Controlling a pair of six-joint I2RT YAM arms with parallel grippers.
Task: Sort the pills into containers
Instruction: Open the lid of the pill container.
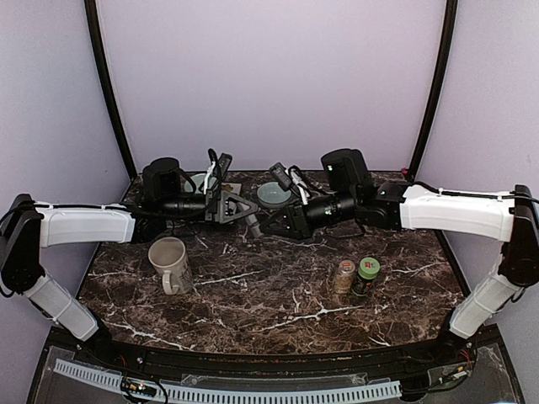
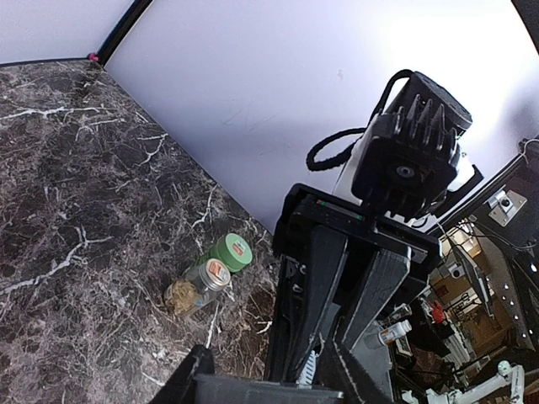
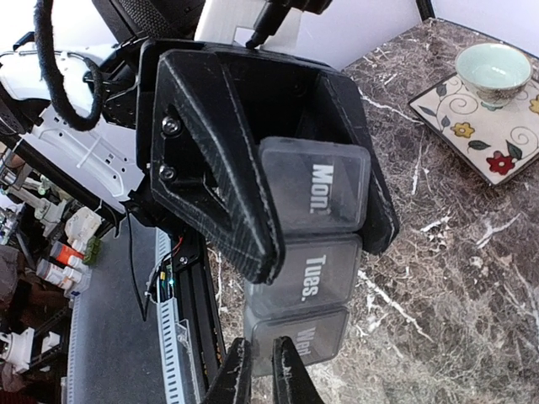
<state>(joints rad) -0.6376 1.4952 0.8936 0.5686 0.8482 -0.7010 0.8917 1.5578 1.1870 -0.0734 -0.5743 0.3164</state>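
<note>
Left gripper (image 3: 316, 248) is clamping the pill organizer (image 3: 307, 282) steady while right gripper (image 3: 263, 374), nearly closed at the Wed lid (image 3: 303, 337), should be prying up gently, grip unclear.

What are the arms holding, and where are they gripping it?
The left gripper clamps a weekly pill organizer across its Mon. compartment, a finger on each side. Whether the right gripper pinches the Wed. end cannot be told.

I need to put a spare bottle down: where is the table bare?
Bare marble lies front-centre, between the mug and the tan bottle beside the green-capped bottle, and along the near edge. Back centre is crowded: the left gripper and right gripper meet at the pill organizer near the bowl.
</note>
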